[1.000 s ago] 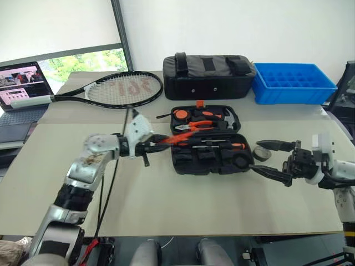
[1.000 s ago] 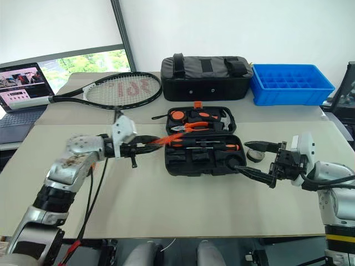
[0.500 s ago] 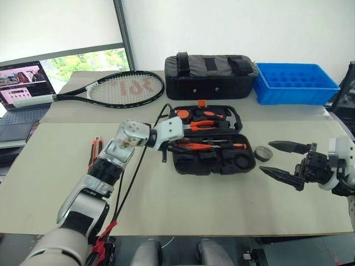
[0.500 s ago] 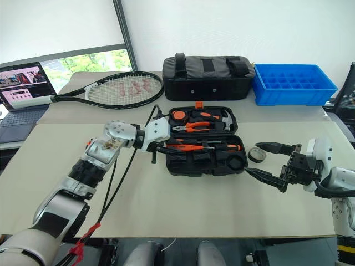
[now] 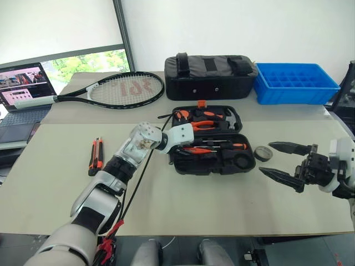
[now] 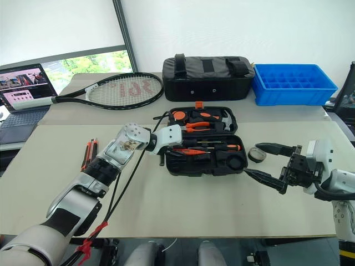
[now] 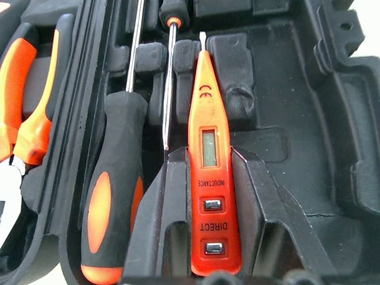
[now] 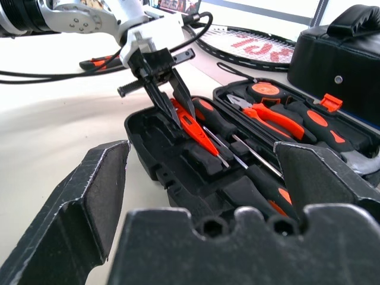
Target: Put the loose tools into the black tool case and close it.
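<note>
Left gripper [image 7: 215, 237] clamping the small orange tester screwdriver [image 7: 209, 172] between its two black fingers [image 8: 155, 89], gripping the butt end, tip pointing down into the front half of the black tool case [image 5: 213, 155]. Tester hanging tilted over the case's left end, right next to a black-and-orange-handled screwdriver [image 7: 113, 196] already lying in its moulded slot; whether the tester is touching the case cannot be told. Second black-and-orange-handled screwdriver [image 5: 228, 146] lying along the hinge-side edge of the same half.

Case lying open on the table [image 5: 183, 205], lid half [image 5: 204, 117] tipped back toward the far side, orange latch [image 5: 200, 103] showing on the far rim, orange-handled pliers [image 5: 199, 124] sitting in the lid.

Right gripper [image 5: 282, 162] hovering to the right of the case, jaws spread wide, holding nothing, pointing toward the case. Small black tape roll [image 5: 262, 153] sitting on the table just beside the case's right end, between the case and the right gripper.

Orange-and-black utility knife [image 5: 95, 157] lying on the table well to the left of the case.

Black fabric bag [image 5: 209, 75] standing behind the case, blue crate [image 5: 296, 82] behind and to the right of the case, tennis racket [image 5: 111, 89] behind and to the left, laptop [image 5: 25, 88] further left still.
</note>
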Controlling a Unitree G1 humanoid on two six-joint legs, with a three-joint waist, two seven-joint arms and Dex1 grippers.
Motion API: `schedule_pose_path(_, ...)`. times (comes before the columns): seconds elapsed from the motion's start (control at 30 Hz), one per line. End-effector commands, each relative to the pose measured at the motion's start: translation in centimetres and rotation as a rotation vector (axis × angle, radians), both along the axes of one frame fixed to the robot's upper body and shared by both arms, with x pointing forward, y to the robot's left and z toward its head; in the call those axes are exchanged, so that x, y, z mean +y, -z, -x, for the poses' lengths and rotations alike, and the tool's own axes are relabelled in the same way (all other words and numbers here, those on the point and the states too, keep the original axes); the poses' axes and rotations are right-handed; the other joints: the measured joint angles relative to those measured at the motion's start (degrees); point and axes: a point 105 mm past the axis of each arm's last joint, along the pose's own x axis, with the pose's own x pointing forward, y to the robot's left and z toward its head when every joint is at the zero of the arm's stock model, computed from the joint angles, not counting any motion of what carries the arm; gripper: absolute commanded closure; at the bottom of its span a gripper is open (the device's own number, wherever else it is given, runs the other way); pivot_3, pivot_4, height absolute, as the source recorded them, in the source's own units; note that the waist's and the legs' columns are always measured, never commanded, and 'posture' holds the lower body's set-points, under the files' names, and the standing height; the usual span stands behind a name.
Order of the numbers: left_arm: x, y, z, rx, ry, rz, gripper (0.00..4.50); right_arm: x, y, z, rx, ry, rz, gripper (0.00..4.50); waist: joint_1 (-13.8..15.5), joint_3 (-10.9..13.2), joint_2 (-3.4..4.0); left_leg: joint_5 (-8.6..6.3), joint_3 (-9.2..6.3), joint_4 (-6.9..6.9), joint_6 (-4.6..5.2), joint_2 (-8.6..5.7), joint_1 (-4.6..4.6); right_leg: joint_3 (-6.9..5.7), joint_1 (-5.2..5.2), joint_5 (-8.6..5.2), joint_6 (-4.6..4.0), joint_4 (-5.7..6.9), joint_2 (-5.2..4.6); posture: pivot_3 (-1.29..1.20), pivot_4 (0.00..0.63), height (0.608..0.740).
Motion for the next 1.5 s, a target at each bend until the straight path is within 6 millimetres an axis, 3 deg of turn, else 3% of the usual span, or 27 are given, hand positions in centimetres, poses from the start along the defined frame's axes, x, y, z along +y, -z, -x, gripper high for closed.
schedule_pose_path(0.03, -0.3, -0.3, -0.2, -0.019, -0.014, -0.034, 3.99, -0.1, -1.4, 0.4, -0.045, 0.002, 0.010, 0.00, 0.06, 0.00, 0.00, 0.00, -0.03, 0.05, 0.00, -0.01, -0.01, 0.00, 0.01, 0.00, 0.01, 0.02, 0.00, 0.00, 0.150, 0.707)
schedule_pose_path(0.3, -0.1, 0.2, -0.3, 0.014, -0.051, -0.038, 3.99, -0.3, -1.5, 0.6, -0.038, 0.001, 0.016, 0.00, 0.00, -0.05, 0.07, 0.00, -0.05, 0.09, 0.00, -0.02, -0.01, 0.01, 0.05, 0.00, 0.02, 0.05, 0.01, 0.00, 0.150, 0.707)
schedule_pose_path(0.37, -0.1, 0.2, -0.3, 0.016, -0.051, -0.037, 2.97, -0.3, -1.4, 0.5, -0.039, 0.002, 0.015, 0.00, 0.02, -0.05, 0.08, 0.00, -0.05, 0.10, 0.00, -0.03, -0.01, 0.01, 0.08, 0.00, 0.02, 0.05, 0.00, 0.00, 0.150, 0.707)
schedule_pose_path(0.47, -0.3, -0.6, -0.7, -0.016, -0.063, -0.002, 1.93, -0.3, -1.3, 0.4, -0.040, 0.002, 0.013, 0.00, -0.02, -0.06, 0.10, 0.00, -0.06, 0.12, 0.01, -0.02, -0.01, 0.00, 0.07, -0.04, 0.09, 0.06, 0.01, 0.00, 0.150, 0.707)
schedule_pose_path(0.5, -0.5, -1.2, -0.6, -0.021, -0.057, 0.021, 1.60, -0.4, -1.3, 0.4, -0.041, 0.002, 0.012, 0.00, -0.04, -0.07, 0.10, 0.00, -0.06, 0.11, 0.01, -0.03, -0.01, 0.01, 0.07, -0.04, 0.09, 0.05, 0.01, 0.00, 0.150, 0.707)
schedule_pose_path(0.7, -1.1, -7.0, 0.3, -0.088, -0.005, 0.183, 1.60, -0.3, -1.2, 0.3, -0.046, 0.003, 0.008, 0.00, -0.18, -0.07, 0.12, 0.01, -0.08, 0.10, 0.01, 0.00, -0.06, 0.01, 0.00, 0.00, 0.03, 0.08, 0.03, 0.00, 0.150, 0.707)
schedule_pose_path(0.87, -1.4, -10.2, 1.2, -0.067, 0.030, 0.355, 1.60, -0.2, -0.8, 0.3, -0.045, 0.006, 0.002, 0.00, -0.14, -0.10, 0.17, 0.01, -0.08, 0.11, 0.01, 0.00, -0.05, 0.01, 0.01, 0.00, 0.03, 0.08, 0.03, 0.00, 0.150, 0.707)
schedule_pose_path(0.97, -1.3, -8.6, 1.0, -0.041, 0.031, 0.368, 2.32, -0.1, -0.8, 0.3, -0.047, 0.005, -0.001, 0.00, -0.11, -0.14, 0.23, 0.01, -0.08, 0.13, 0.01, -0.01, -0.04, 0.01, 0.03, 0.00, 0.03, 0.08, 0.02, 0.00, 0.150, 0.707)
schedule_pose_path(1.07, -1.3, -6.0, 1.9, 0.010, 0.108, 0.357, 3.50, -0.3, -0.7, 0.3, -0.048, 0.006, -0.002, 0.00, -0.30, -0.17, 0.28, 0.01, -0.07, 0.13, 0.01, -0.01, -0.01, 0.04, 0.03, 0.00, 0.02, 0.12, 0.03, 0.00, 0.150, 0.707)
schedule_pose_path(1.13, -0.8, -3.3, 1.5, 0.035, 0.084, 0.314, 4.32, -0.5, -0.5, 0.4, -0.045, 0.008, -0.001, 0.00, -0.30, -0.17, 0.29, 0.01, -0.07, 0.13, 0.01, -0.01, 0.02, 0.05, 0.03, 0.00, 0.01, 0.14, 0.03, 0.00, 0.150, 0.707)
schedule_pose_path(1.23, -0.3, -1.0, 0.9, 0.046, 0.055, 0.274, 4.45, -0.8, -0.3, 0.6, -0.042, 0.010, -0.001, 0.00, -0.15, -0.16, 0.27, 0.01, -0.08, 0.20, 0.02, -0.03, 0.00, 0.03, 0.02, 0.01, 0.01, 0.16, 0.03, 0.00, 0.150, 0.707)
schedule_pose_path(1.5, -0.8, 1.2, -0.1, 0.060, 0.018, 0.257, 4.45, -0.9, -0.2, 1.1, -0.039, 0.018, 0.003, 0.00, 0.06, -0.16, 0.27, 0.01, -0.17, 0.29, 0.02, -0.09, -0.13, 0.04, 0.05, 0.00, 0.04, 0.10, 0.02, 0.00, 0.150, 0.707)
